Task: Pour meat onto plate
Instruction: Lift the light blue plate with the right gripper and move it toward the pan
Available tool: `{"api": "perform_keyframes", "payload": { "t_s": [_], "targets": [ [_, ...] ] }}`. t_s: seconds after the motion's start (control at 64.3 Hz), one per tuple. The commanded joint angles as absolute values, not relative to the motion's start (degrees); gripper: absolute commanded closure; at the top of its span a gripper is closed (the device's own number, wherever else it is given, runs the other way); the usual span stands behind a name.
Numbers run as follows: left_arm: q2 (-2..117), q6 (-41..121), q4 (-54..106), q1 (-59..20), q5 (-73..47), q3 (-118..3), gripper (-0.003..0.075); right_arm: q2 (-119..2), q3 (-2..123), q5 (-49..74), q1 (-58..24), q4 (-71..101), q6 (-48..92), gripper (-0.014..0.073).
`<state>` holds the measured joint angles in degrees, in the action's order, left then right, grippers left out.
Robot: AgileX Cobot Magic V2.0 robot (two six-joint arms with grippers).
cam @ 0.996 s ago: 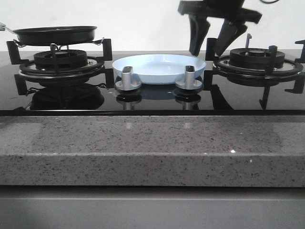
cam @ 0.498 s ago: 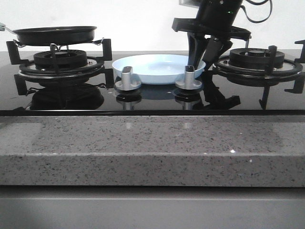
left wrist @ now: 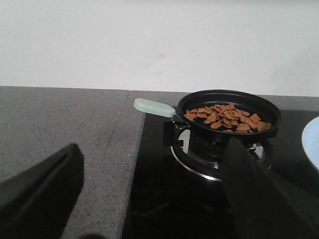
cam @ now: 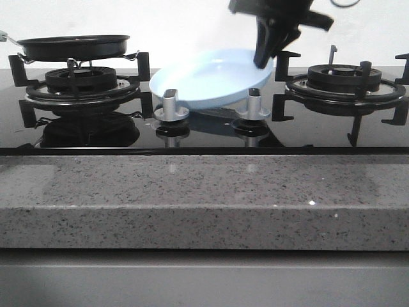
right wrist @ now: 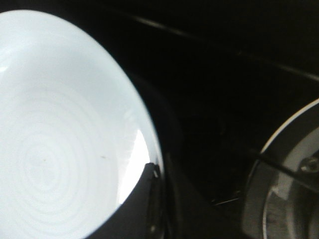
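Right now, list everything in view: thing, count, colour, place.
plate: one, pale blue, between the two burners, tilted, right side lifted.
frying pan: one, black with a pale green handle, on the left burner.
meat: one heap, brown-orange pieces, inside the frying pan.
burner grates: two, black, left and right of the hob.
knobs: two, silver, left and right, in front of the plate.
hob: one, glossy black, set in the counter.
counter: one, speckled grey, front edge.
right pincer: black, shut on the plate's right rim.
left pincer: black, open, hanging left of the pan, holding nothing.
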<state>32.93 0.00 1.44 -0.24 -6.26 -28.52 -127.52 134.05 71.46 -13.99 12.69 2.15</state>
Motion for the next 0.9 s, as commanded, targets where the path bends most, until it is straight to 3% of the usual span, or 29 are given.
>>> {"api": "perform_keyframes", "payload": {
  "t_s": [0.0, 0.529, 0.716, 0.887],
  "targets": [
    [33.35, -0.95, 1.94, -0.18, -1.46, -30.73, 0.0153, -121.99, 136.49, 76.73, -13.49, 12.86, 2.96, 0.0650],
    [33.35, -0.95, 1.94, -0.18, -1.46, -30.73, 0.0153, -113.77, 135.16, 76.62, -15.35, 20.00, 6.05, 0.0654],
    [33.35, -0.95, 1.94, -0.18, -1.46, -30.73, 0.0153, -109.42, 125.38, 70.92, -17.96, 19.94, 7.35, 0.0654],
    [33.35, -0.95, 1.94, -0.18, -1.46, -30.73, 0.0153, -101.64, 107.97, 60.34, -18.23, 20.00, 7.49, 0.0654]
  ]
}}
